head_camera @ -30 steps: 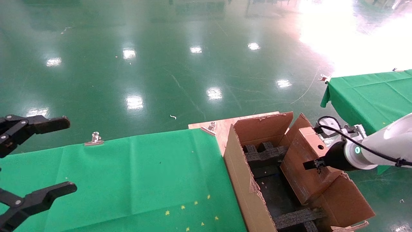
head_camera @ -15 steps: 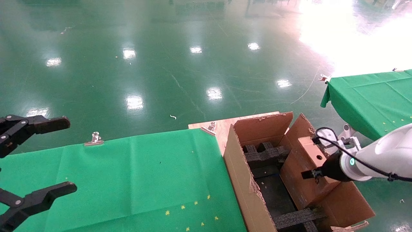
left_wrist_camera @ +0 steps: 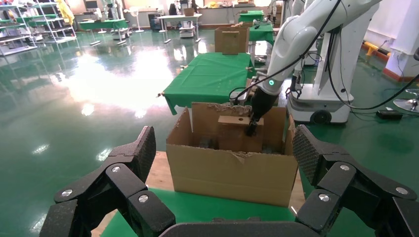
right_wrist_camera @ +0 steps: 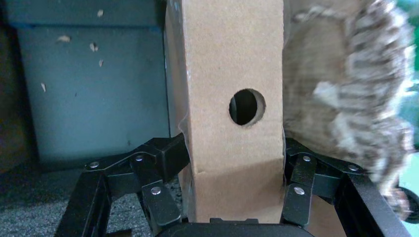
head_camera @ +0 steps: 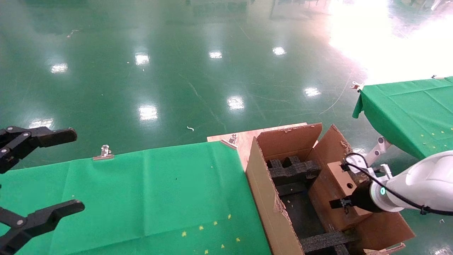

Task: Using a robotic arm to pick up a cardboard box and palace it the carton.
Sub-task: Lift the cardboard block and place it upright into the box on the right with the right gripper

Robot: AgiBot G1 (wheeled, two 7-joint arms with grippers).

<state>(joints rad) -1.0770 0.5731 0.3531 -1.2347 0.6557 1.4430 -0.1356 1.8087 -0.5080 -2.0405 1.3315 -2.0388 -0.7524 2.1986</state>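
Note:
My right gripper [head_camera: 345, 204] on the white robotic arm [head_camera: 414, 189] is shut on the small cardboard box [head_camera: 331, 198] and holds it upright inside the carton [head_camera: 263, 198], against its right side. The box's round hole faces up. Black foam inserts [head_camera: 292, 169] lie in the carton. In the right wrist view the fingers [right_wrist_camera: 168, 157] clamp both sides of the box [right_wrist_camera: 230, 64] below its hole. The left wrist view shows the carton [left_wrist_camera: 232, 173], the box [left_wrist_camera: 236, 137] partly sunk in it, and the arm [left_wrist_camera: 291, 39]. My left gripper [head_camera: 39, 173] is open, parked at far left.
The carton stands on a wooden board [head_camera: 244, 141] at the end of a green-clothed table [head_camera: 141, 198] with metal clips [head_camera: 103, 153]. A second green table [head_camera: 407, 106] stands to the right. Shiny green floor lies beyond.
My right arm has come down with the cardboard box, which now sits deeper in the carton. The left arm has not moved.

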